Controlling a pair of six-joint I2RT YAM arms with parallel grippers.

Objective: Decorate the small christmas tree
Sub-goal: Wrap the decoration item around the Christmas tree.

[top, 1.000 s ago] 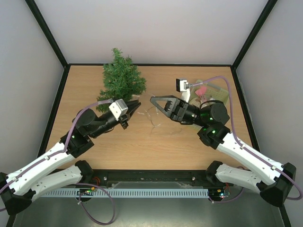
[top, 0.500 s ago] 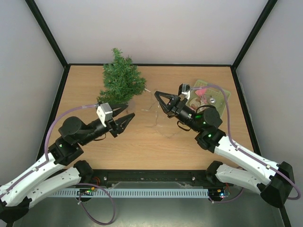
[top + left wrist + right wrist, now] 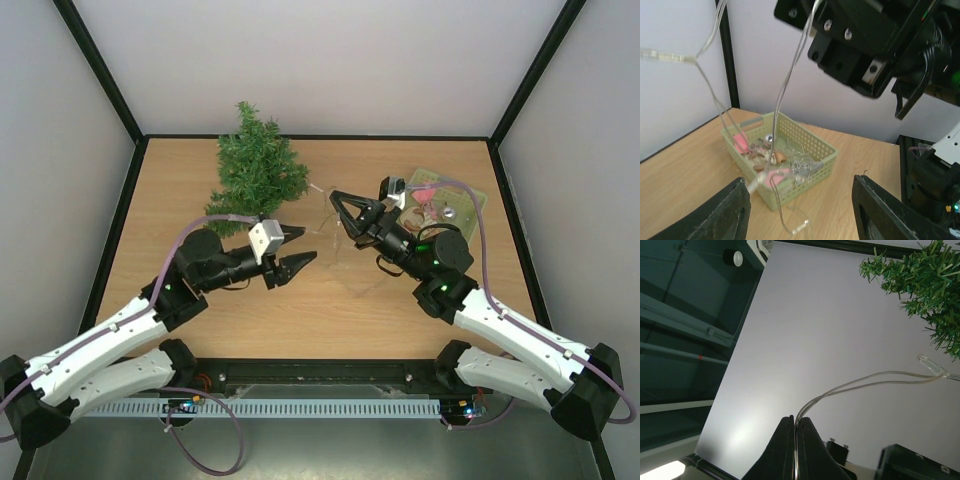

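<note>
Pinching clear light string (image 3: 860, 382), right hand (image 3: 794, 426).

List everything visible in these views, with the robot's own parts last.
small christmas tree: one, dark green, table's far left.
light string: one, clear, hangs from the right jaws over the table's middle.
basket: one, pale green, table's far right.
ornaments: several, pink, brown, silver, in the basket.
table: one, light wood.
left arm: one, white and black, jaws open and empty.
right arm: one, white and black, jaws shut on the light string.
</note>
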